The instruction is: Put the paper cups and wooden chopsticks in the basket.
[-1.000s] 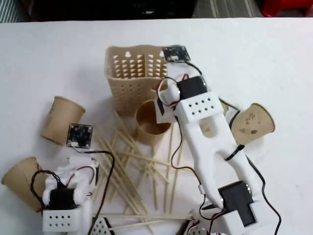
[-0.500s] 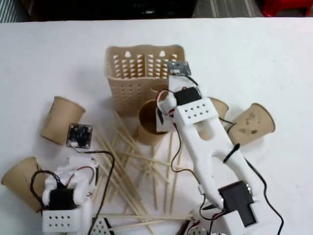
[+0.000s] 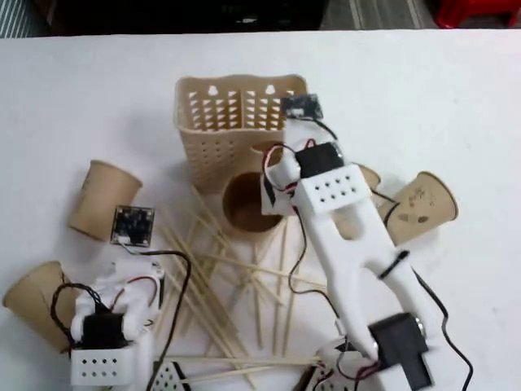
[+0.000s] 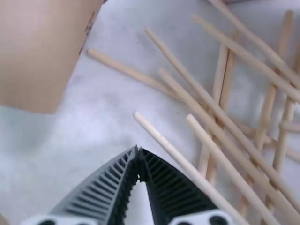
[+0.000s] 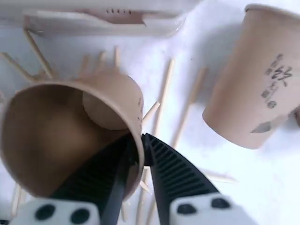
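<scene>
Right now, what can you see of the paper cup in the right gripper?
The paper cup is plain brown, with its round bottom visible inside. The right gripper pinches its rim, one finger inside, one outside. Its mouth faces up, close beside the basket, above scattered chopsticks; whether it touches them is unclear.

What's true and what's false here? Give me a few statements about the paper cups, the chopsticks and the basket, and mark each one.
The right gripper pinches the rim of a brown paper cup. True.
The left gripper holds a chopstick. False: it is shut on nothing, just above the table.
Across the white table lie scattered thin wooden chopsticks. True.
The gripped cup sits inside the beige perforated plastic basket. False: it is outside, beside the basket's wall.
</scene>
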Available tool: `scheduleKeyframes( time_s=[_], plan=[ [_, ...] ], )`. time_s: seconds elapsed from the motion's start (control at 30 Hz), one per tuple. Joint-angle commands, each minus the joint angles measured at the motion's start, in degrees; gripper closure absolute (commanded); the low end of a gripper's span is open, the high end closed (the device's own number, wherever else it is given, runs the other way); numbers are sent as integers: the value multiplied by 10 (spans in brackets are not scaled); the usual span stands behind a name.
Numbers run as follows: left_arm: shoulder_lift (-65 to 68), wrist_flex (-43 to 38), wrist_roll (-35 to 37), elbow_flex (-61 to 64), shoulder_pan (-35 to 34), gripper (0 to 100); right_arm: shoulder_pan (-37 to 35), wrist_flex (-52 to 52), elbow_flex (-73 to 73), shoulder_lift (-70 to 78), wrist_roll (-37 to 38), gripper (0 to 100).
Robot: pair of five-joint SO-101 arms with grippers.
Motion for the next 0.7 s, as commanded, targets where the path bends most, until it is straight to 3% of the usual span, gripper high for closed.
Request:
scheduleKeyframes(
  time_s=[0.0, 0.37, 0.67],
  plan=[
    [-5, 3, -4, -2, -4, 976, 3, 37, -51, -70, 2, 981],
    [-5, 3, -4, -2, -4, 976, 1, 44, -104, -235, -3, 981],
    [-5, 3, -4, -2, -4, 976, 7, -68, -200, -264, -4, 981]
  ],
)
